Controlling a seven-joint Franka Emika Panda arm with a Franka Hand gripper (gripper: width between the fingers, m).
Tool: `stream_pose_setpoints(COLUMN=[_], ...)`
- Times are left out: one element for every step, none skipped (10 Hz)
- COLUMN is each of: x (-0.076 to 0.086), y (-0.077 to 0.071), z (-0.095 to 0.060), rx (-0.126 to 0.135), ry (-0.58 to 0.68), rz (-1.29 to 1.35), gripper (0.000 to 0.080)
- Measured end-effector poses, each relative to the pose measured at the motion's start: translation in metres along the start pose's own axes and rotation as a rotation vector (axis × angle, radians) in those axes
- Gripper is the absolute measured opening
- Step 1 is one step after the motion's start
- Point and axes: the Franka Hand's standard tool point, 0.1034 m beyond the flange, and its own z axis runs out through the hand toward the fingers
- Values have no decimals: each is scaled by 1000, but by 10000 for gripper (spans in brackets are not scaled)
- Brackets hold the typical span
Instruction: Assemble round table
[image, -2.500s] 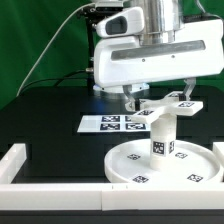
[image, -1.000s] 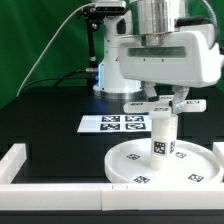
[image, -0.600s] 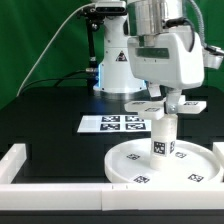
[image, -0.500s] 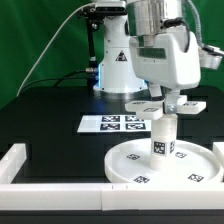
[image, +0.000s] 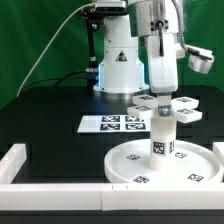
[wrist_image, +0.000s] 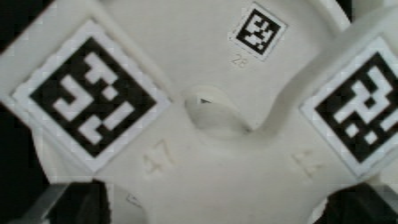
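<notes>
White plastic fills the wrist view: the cross-shaped foot (wrist_image: 205, 110) seen close, two black-and-white square tags on its arms, a small hub bump at centre. No readable words, only tag patterns and small moulded numbers. Two dark fingertips (wrist_image: 80, 205) show at the frame edge beside the foot.

Exterior view: hand (image: 163, 100) right of centre, pointing down, set on the foot (image: 168, 107). Fingers sit close against the foot's middle; not gripping it, wide spread. Foot lies level, resting atop the upright cylindrical leg (image: 161, 132).

Leg stands on the hub of the round disc (image: 190, 160), lower right of frame; two tags on the leg's side, several around the disc face.

Marker board (image: 108, 123) lies flat on the black counter (image: 45, 115), centre frame, just behind the disc. White border rail (image: 14, 163) at lower left. Green backdrop behind the arm's base. No brand names legible.
</notes>
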Motion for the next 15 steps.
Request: stream_pose_setpoints(x=[-1,-5,-8,-11,-12,-12,-12,-12,-12,-10,-13,-14,-12,-12,-12], y=[0,-2,-4,-5,-6,-5,-5,-5,-5,-5,-7,-6,-6,-6,-6], z=[-6,-16,-24,-28,-29,-28,-28,-28,-28,-29,-31,-30,-30,-30,-30], rx=[-17,-24,-24,-44,-48,-48,-46,-45,-42,-72,-92,-90,-90,-90,-89], ry=[-10,-26,-36,-53,-61,-63,-64,-66,-68,-57,-30,-32,-34,-36,-41], rz=[-89,-134,-226,-412,-537,-608,-669,-723,-836,-1047,-1197,-1276,-1337,-1386,-1480], gripper=[640,648,648,649,649,649,649,649,649,649,649,649,649,649,649])
